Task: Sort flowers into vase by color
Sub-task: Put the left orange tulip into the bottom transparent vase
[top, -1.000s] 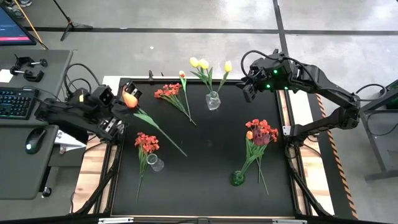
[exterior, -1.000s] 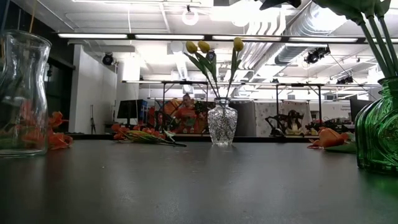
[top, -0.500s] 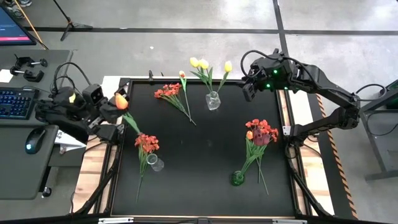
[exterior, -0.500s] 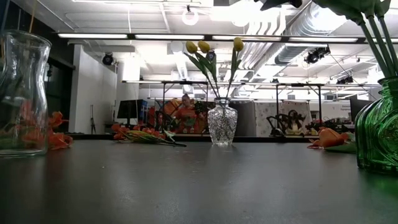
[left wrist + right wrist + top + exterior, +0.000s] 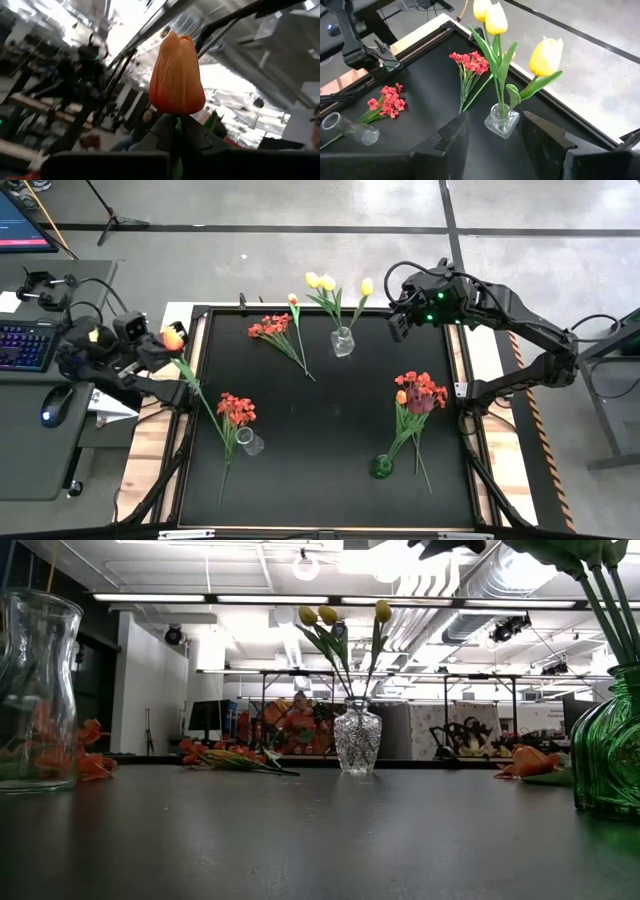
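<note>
High view | left claw (image 5: 160, 345) grips orange tulip (image 5: 173, 337) beyond tabletop's (image 5: 330, 420) left edge | right claw (image 5: 397, 326) gapes beside yellow tulips (image 5: 325, 283)

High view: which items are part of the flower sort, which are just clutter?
Job:
orange tulip, held by left gripper
yellow tulips in clear vase
red bunch on mat
red bunch at upright clear vase
mixed bunch in and beside green vase
right gripper, open, waiting

Clutter:
keyboard
mouse
clamps
</note>
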Controlling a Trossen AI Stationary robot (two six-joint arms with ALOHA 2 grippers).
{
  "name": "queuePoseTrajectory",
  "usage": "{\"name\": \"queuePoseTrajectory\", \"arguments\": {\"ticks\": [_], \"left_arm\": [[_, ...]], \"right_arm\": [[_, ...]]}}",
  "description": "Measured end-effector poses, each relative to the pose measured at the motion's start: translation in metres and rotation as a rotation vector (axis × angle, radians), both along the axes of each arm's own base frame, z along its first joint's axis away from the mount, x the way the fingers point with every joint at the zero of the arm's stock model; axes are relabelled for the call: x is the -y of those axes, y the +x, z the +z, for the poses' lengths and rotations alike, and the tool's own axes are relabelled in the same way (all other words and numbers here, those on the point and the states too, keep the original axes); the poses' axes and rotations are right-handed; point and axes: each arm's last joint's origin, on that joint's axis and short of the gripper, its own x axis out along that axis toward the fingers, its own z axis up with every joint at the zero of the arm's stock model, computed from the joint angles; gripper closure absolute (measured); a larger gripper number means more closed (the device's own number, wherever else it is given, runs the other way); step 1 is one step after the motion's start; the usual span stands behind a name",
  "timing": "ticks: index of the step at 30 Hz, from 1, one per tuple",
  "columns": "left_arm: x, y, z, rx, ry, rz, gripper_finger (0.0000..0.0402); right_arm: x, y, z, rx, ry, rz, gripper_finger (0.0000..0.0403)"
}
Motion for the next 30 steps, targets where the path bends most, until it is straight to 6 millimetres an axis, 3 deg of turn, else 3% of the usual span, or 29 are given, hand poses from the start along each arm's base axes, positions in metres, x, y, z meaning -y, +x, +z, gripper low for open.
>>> {"name": "queuePoseTrajectory", "arguments": {"ticks": [7, 14, 30], "left_arm": [[-0.001, 0.012, -0.014, -0.172, 0.033, 0.145, 0.0401], [0.001, 0.027, -0.028, -0.34, 0.045, 0.16, 0.0401], [0.004, 0.053, -0.043, -0.5, 0.103, 0.256, 0.0401]], "right_arm": [[0.003, 0.011, -0.008, -0.042, 0.013, 0.0, 0.0234], [0.005, 0.016, -0.012, -0.061, 0.018, 0.0, 0.0234], [0.004, 0.014, -0.013, -0.089, 0.012, 0.018, 0.0234]]}}
